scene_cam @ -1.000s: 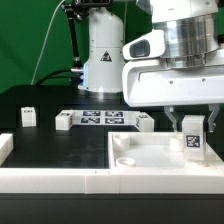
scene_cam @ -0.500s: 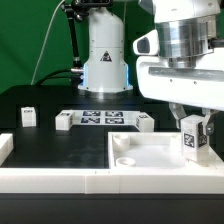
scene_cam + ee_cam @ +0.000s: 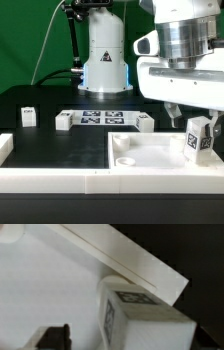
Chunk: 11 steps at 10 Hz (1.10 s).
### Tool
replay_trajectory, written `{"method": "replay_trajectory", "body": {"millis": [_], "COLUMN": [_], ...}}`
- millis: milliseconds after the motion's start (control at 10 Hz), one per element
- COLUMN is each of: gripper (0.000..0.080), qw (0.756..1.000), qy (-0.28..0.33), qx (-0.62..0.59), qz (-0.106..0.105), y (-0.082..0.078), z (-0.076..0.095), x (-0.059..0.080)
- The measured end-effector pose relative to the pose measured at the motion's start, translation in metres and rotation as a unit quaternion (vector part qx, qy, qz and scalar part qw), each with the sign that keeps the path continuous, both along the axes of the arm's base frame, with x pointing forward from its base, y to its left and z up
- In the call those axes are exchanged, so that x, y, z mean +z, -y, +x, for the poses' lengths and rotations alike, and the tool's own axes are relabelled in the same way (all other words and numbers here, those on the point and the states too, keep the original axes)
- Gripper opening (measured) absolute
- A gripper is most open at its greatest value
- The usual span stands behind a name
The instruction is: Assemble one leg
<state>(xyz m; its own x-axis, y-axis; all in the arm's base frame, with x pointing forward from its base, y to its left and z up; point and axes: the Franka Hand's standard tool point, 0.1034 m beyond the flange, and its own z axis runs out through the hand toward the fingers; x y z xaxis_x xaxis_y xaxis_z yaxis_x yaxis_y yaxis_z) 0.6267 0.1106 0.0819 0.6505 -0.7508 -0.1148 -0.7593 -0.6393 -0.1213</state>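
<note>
A small white leg (image 3: pixel 200 138) with a square marker tag leans between my gripper's (image 3: pixel 193 120) fingers, over the large white panel (image 3: pixel 150 150) near the corner at the exterior view's right. In the wrist view the leg (image 3: pixel 140 317) shows its tag, and one dark finger (image 3: pixel 55 336) stands apart from it with bare panel (image 3: pixel 50 280) between them. The other finger is at the picture's edge, close to the leg. The gripper looks open around the leg.
Three more legs (image 3: pixel 28 116) (image 3: pixel 64 121) (image 3: pixel 143 122) lie on the black table around the marker board (image 3: pixel 100 118). The panel has round sockets (image 3: pixel 125 160). A white rail (image 3: pixel 50 177) runs along the front. The arm's base (image 3: pixel 105 60) is behind.
The gripper opened with the leg between its fingers. The leg, upright before, now leans toward the exterior view's right.
</note>
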Motion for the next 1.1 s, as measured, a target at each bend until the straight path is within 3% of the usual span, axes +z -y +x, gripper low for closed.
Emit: {"method": "replay_trajectory", "body": {"millis": [100, 200, 600, 800, 1000, 1100], "gripper": [0.0625, 0.0642, 0.0649, 0.0649, 0.0649, 0.0649], "qw": [0.995, 0.987, 0.931, 0.876, 0.838, 0.845], "qy": [0.016, 0.026, 0.046, 0.049, 0.057, 0.056], "qx": [0.097, 0.157, 0.361, 0.478, 0.541, 0.532], "qz": [-0.004, -0.005, -0.021, -0.029, -0.030, -0.030], "y": [0.0007, 0.0002, -0.0090, -0.0076, -0.0053, -0.0056], "z": [0.0002, 0.0009, 0.0005, 0.0029, 0.0028, 0.0028], "x": [-0.0004, -0.0005, -0.0017, -0.0037, -0.0048, -0.0049]}}
